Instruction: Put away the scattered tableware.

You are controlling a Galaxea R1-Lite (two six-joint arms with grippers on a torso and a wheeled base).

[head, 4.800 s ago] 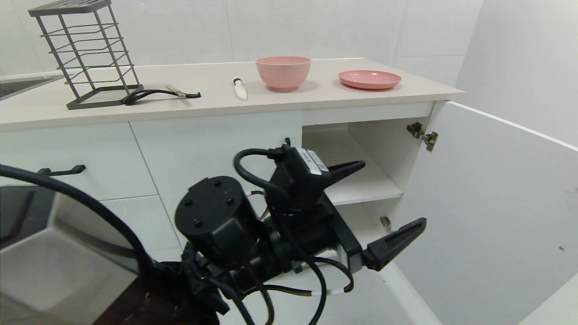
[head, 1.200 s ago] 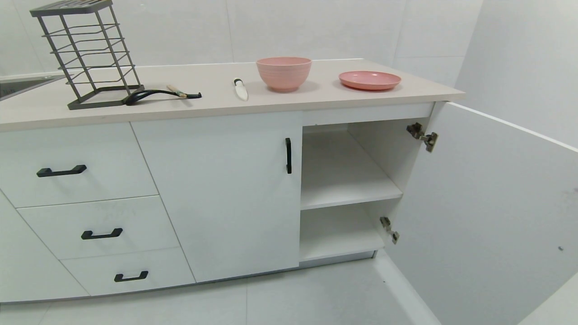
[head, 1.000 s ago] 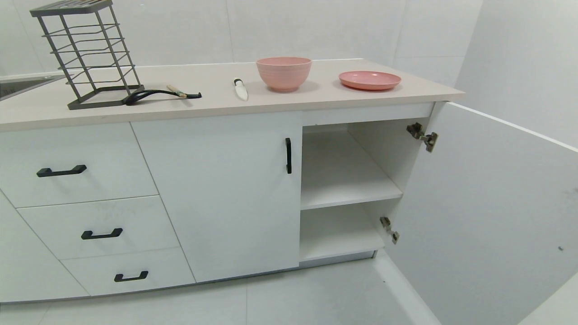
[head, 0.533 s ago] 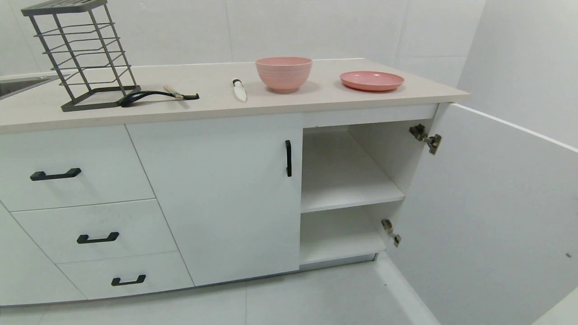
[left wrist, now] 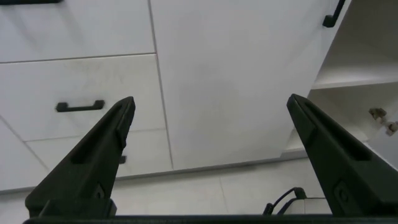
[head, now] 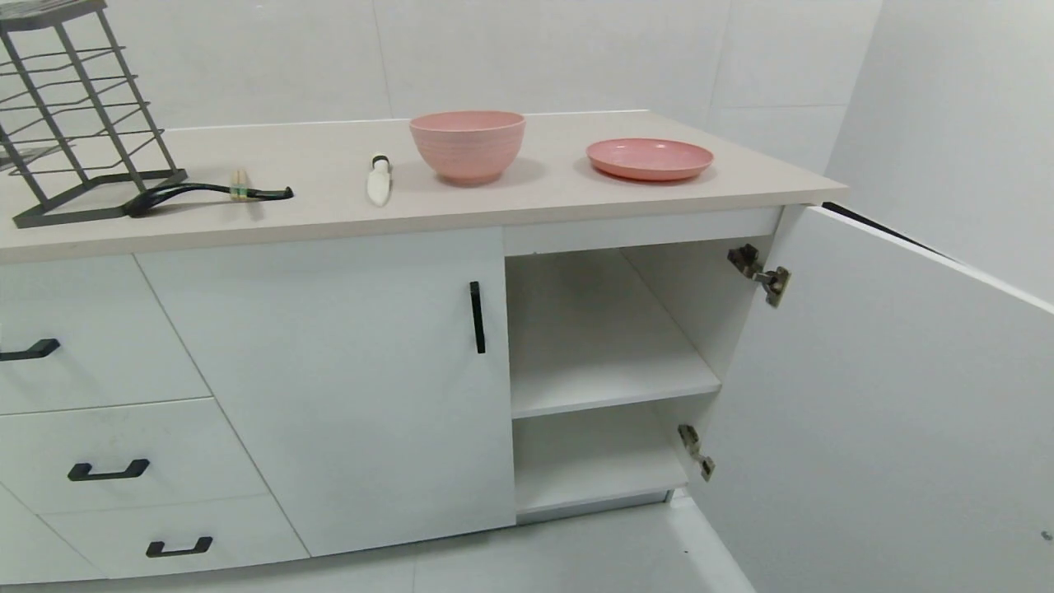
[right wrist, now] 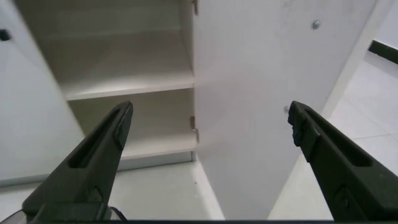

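On the beige countertop stand a pink bowl and, to its right, a flat pink plate. A small white knife with a black end lies left of the bowl. Farther left, a black ladle lies across a pair of chopsticks. My left gripper is open, low in front of the closed cabinet door. My right gripper is open too, facing the open cabinet's shelves and its swung-out door.
A dark wire rack stands at the counter's left end. Below are drawers with black handles and a closed door with a black handle. The right cabinet is open, with a middle shelf; its door swings out on the right.
The head camera has shifted, so the counter now sits lower and further left in the picture. An open gripper that filled the foreground 4.8 s ago is gone from the head view. The tableware has not moved.
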